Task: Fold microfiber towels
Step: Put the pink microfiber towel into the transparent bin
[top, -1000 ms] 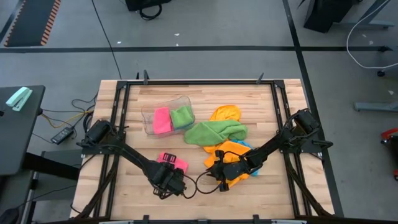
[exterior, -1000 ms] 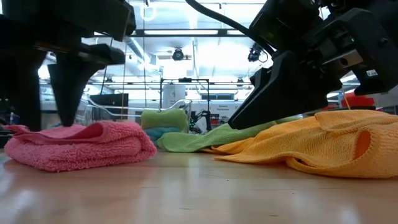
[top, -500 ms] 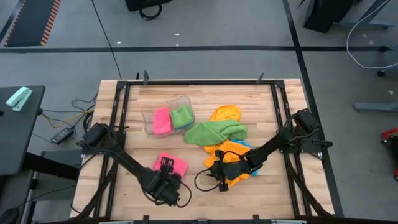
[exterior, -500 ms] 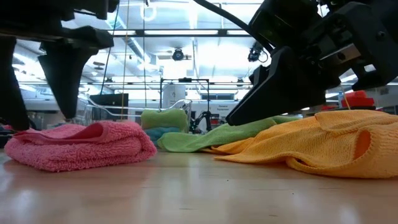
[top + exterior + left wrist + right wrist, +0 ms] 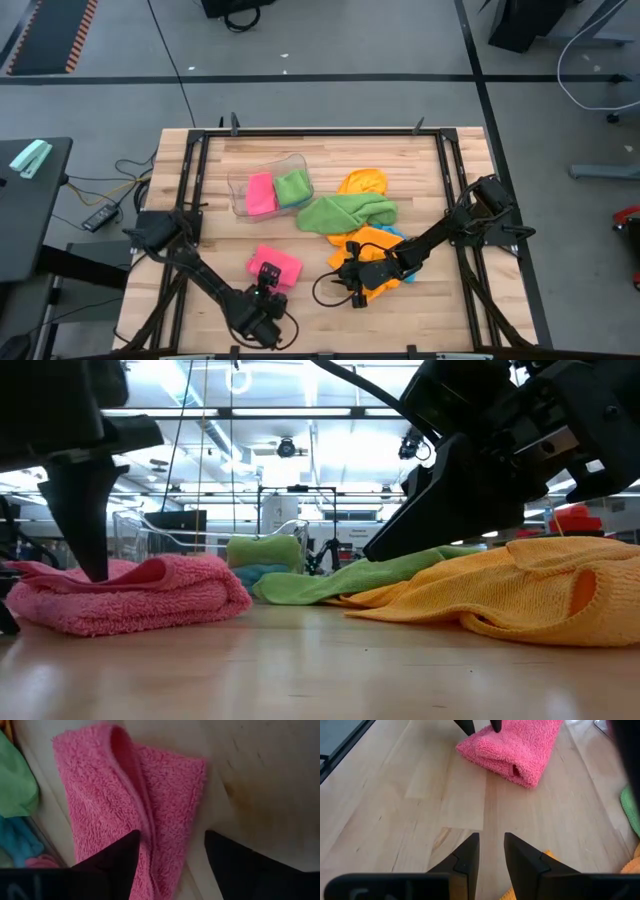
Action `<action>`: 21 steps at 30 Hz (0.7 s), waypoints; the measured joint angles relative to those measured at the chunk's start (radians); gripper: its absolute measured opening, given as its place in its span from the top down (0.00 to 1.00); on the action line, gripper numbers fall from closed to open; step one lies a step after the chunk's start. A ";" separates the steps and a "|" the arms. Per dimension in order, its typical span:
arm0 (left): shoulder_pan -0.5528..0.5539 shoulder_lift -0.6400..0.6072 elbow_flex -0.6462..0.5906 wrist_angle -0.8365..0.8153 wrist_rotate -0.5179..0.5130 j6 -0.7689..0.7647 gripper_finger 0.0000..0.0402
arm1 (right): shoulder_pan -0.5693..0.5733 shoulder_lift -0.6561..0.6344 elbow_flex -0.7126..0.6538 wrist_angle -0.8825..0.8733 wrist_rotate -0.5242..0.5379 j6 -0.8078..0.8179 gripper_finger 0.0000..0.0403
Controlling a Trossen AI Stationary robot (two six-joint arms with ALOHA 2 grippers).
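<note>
A folded pink towel (image 5: pixel 276 264) lies flat on the wooden table, left of centre near the front. My left gripper (image 5: pixel 265 297) stands open at its near end, pointing steeply down. In the left wrist view one finger (image 5: pixel 117 857) is over the pink towel (image 5: pixel 135 795) and the other (image 5: pixel 225 857) is over bare wood. My right gripper (image 5: pixel 348 281) hovers open by a narrow gap at the near left edge of a crumpled orange towel (image 5: pixel 378 243). A loose green towel (image 5: pixel 345 212) lies behind the orange one. My left gripper has one fingertip (image 5: pixel 92 565) down at the top of the pink towel (image 5: pixel 140 595), near its near end. The finger comes from above at a slant. I cannot tell whether it touches the cloth. The towel lies flat on the table.
A clear tub (image 5: pixel 240 190) at the back left holds a folded pink and a folded green towel. A second orange towel (image 5: pixel 362 182) lies behind the green one, and a blue one (image 5: pixel 397 232) peeks from under the pile. Bare wood stretches between the two grippers.
My left gripper has sunk lower, rolling at the wrist, and its fingers have spread wider. The pink towel has stayed where it was.
</note>
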State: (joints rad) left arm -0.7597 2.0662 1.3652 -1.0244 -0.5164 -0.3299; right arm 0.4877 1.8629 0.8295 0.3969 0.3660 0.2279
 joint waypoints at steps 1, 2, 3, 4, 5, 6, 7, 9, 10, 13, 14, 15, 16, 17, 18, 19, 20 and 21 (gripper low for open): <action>0.000 0.003 0.000 -0.005 -0.009 -0.004 0.44 | 0.000 0.000 0.000 0.002 0.000 0.001 0.75; -0.001 0.004 -0.001 -0.008 -0.016 -0.013 0.45 | 0.000 0.000 0.000 0.004 0.000 0.001 0.75; 0.000 0.005 -0.001 -0.013 -0.025 -0.028 0.46 | 0.000 0.000 0.000 0.007 0.000 0.000 0.75; 0.002 0.006 -0.002 -0.017 -0.031 -0.035 0.48 | 0.000 0.000 0.000 0.013 0.000 0.000 0.75; 0.005 0.006 -0.002 -0.021 -0.034 -0.045 0.49 | 0.000 0.000 0.000 0.021 0.000 0.001 0.75; 0.008 0.007 -0.004 -0.025 -0.038 -0.052 0.51 | 0.000 0.000 0.000 0.030 0.000 0.000 0.75; 0.011 0.007 -0.007 -0.026 -0.039 -0.058 0.52 | 0.000 0.000 0.000 0.040 0.000 0.001 0.75; 0.019 0.007 -0.019 -0.022 -0.046 -0.079 0.55 | 0.000 0.000 0.000 0.054 0.000 0.000 0.75; 0.024 0.007 -0.025 -0.022 -0.047 -0.085 0.57 | 0.000 0.000 0.000 0.060 0.000 0.000 0.75; 0.043 0.007 -0.030 -0.022 -0.033 -0.103 0.62 | 0.000 0.000 0.000 0.081 0.000 0.006 0.75; 0.048 0.007 -0.031 -0.016 -0.029 -0.104 0.64 | 0.002 0.000 0.000 0.082 0.000 0.009 0.75; 0.053 0.007 -0.031 -0.008 -0.026 -0.104 0.67 | 0.005 0.000 0.000 0.083 0.002 0.011 0.75; 0.057 0.007 -0.032 -0.004 -0.024 -0.104 0.70 | 0.009 0.000 0.000 0.083 0.009 0.012 0.75; 0.061 0.007 -0.032 0.000 -0.021 -0.104 0.74 | 0.015 0.000 0.000 0.084 0.016 0.013 0.75; 0.064 0.007 -0.032 0.004 -0.018 -0.104 0.79 | 0.022 0.000 0.000 0.083 0.022 0.014 0.75; 0.068 0.008 -0.033 0.008 -0.015 -0.103 0.84 | 0.028 0.000 0.000 0.083 0.025 0.014 0.75; 0.073 0.008 -0.033 0.012 -0.014 -0.103 0.89 | 0.034 0.000 0.000 0.083 0.028 0.011 0.75; 0.077 0.008 -0.033 0.015 -0.013 -0.104 0.94 | 0.040 0.000 0.000 0.084 0.031 0.002 0.75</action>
State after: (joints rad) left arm -0.6823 2.0742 1.3319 -1.0099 -0.5297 -0.4335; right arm 0.5279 1.8629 0.8299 0.4805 0.3966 0.2299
